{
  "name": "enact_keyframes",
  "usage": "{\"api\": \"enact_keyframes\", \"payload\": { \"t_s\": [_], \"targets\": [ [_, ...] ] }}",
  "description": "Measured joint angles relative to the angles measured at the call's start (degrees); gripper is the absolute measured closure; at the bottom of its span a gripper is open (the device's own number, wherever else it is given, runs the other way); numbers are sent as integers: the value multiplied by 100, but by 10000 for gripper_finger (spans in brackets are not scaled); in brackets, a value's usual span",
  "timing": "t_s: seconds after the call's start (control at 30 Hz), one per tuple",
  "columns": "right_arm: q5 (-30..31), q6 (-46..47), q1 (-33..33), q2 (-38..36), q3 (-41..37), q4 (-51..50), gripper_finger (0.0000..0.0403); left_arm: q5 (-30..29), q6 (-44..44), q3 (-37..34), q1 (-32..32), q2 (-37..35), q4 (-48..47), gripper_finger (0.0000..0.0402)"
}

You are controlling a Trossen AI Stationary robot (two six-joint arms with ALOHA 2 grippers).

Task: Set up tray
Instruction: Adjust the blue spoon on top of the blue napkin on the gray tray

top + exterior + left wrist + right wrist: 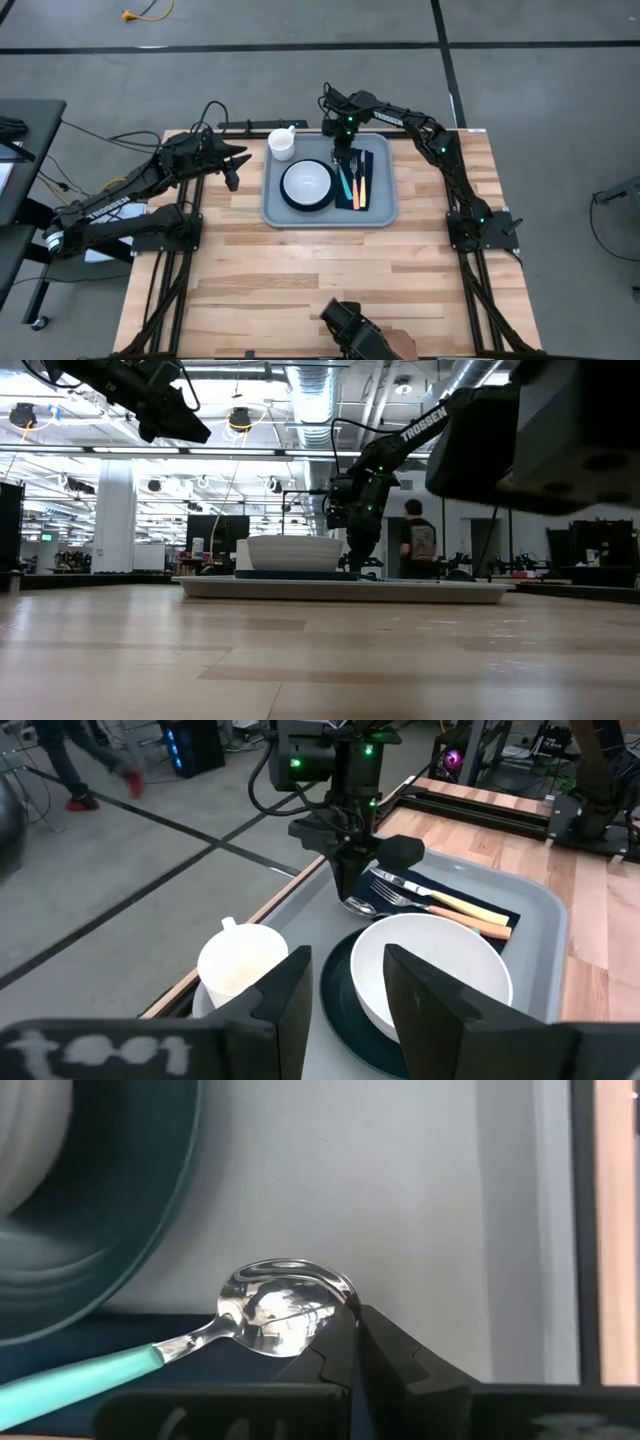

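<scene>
The tray (385,210) lies flat at the far middle of the counter (300,280), a pale wood-plank top on a dark frame. On it sit a teal plate (345,1020) carrying a white bowl (306,182), a white cup (282,143) at its far left corner, and a navy napkin (377,180) bearing a spoon (270,1305), a fork (400,898) and a knife (450,900). The right end effector (343,150) is low over the napkin's far end, fingers pressed together beside the spoon's bowl. The left end effector (232,165) hovers left of the tray, fingers spread. Beyond lie a grey floor crossed by dark lines, a yellow cable (145,12), a lit hall and a person (420,540).
</scene>
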Motion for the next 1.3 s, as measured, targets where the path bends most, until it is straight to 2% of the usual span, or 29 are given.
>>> {"api": "enact_keyframes", "payload": {
  "t_s": [0.33, 0.73, 1.3],
  "targets": [
    [222, 120, -61, -225, 6, -218, 403, -10, 6, 0, 1, 1, -65, 287],
    [329, 738, -87, -342, 4, -710, 403, -6, 10, 0, 0, -1, -83, 287],
    [327, 2356, -66, -342, 2, -822, 403, 28, 0, 0, 2, -1, -158, 287]
  ]
}}
